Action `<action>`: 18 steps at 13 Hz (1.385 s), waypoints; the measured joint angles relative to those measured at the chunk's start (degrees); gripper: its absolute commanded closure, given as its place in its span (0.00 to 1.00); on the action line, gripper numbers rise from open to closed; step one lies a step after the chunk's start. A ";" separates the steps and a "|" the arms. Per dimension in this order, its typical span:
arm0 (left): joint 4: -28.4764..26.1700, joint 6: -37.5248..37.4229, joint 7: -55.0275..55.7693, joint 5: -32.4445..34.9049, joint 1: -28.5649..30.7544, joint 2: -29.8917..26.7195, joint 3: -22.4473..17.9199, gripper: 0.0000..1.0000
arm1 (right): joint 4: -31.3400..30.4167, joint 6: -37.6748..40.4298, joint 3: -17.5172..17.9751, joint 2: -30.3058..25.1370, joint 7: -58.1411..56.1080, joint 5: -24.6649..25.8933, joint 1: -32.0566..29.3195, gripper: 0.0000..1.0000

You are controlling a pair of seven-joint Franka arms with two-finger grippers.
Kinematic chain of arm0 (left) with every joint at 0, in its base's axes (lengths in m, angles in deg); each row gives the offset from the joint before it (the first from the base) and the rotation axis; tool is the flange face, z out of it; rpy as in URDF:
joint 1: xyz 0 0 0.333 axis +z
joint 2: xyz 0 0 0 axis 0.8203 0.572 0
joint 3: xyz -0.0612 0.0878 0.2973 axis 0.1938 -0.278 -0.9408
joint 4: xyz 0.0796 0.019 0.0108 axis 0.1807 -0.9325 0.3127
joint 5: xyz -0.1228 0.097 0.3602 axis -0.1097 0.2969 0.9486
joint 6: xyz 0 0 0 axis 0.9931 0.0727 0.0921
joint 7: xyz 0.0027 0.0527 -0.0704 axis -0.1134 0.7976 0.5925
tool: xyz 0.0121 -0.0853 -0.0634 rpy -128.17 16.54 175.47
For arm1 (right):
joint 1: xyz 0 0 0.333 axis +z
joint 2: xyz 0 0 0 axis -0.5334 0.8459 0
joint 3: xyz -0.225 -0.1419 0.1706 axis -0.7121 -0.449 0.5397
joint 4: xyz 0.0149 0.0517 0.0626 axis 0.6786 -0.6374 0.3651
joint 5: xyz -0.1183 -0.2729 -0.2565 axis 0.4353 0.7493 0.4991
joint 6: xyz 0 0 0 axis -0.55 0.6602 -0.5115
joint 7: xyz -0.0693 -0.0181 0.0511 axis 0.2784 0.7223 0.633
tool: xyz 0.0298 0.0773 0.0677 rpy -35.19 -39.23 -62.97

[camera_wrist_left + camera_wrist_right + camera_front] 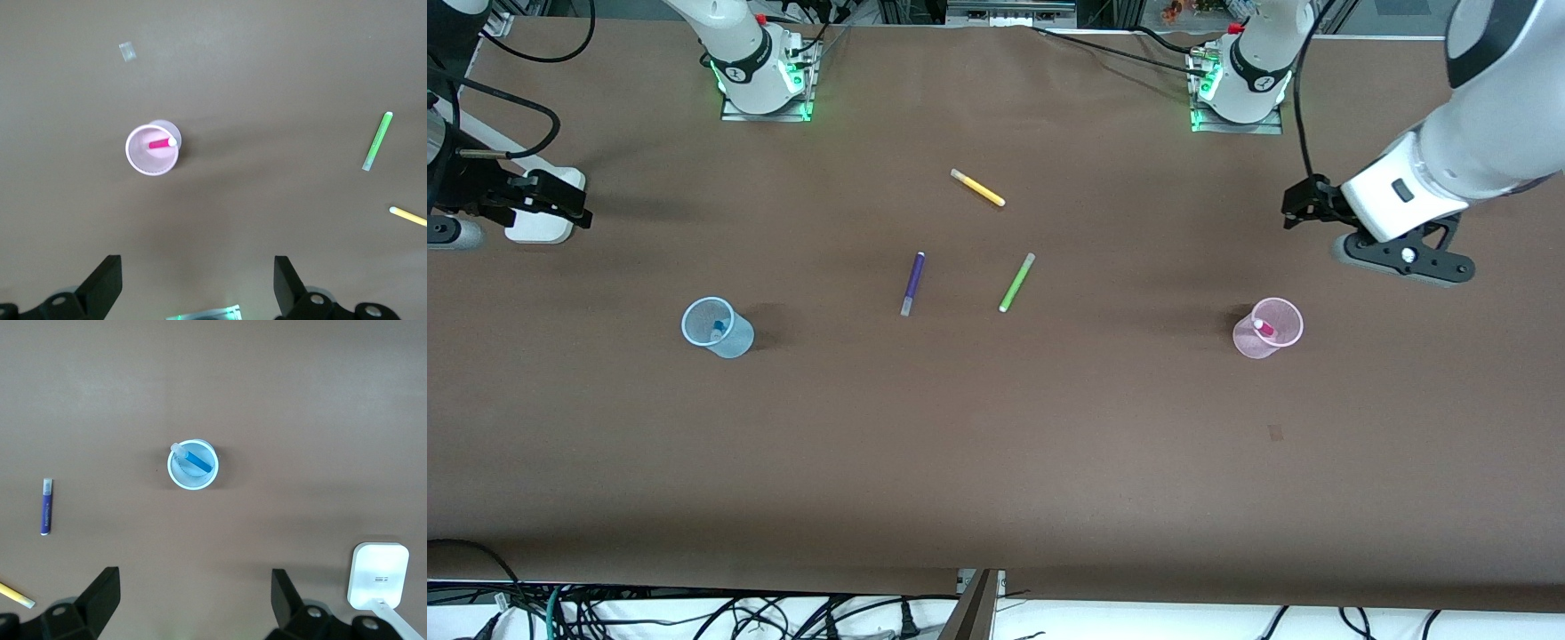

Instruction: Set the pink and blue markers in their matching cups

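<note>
The light blue cup (717, 327) stands upright toward the right arm's end of the table, with the blue marker (718, 332) inside it; both show in the right wrist view, the cup (193, 465) and the marker (194, 459). The light pink cup (1268, 328) stands upright toward the left arm's end, with the pink marker (1264, 328) inside it; they also show in the left wrist view, the cup (153, 148) and the marker (162, 143). My left gripper (1303, 204) (197, 283) is open and empty, raised over the table beside the pink cup. My right gripper (569, 206) (193, 603) is open and empty, raised beside the blue cup.
A purple pen (912, 283), a green pen (1016, 282) and a yellow pen (977, 188) lie mid-table between the cups. A white box (538, 227) sits under the right gripper at the table's end. A small mark (1275, 433) lies nearer the camera than the pink cup.
</note>
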 measured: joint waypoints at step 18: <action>0.46 -1.12 0.47 2.04 -26.38 -3.18 -24.49 0.00 | 0.22 0.00 0.00 0.56 0.00 0.01 0.02 0.00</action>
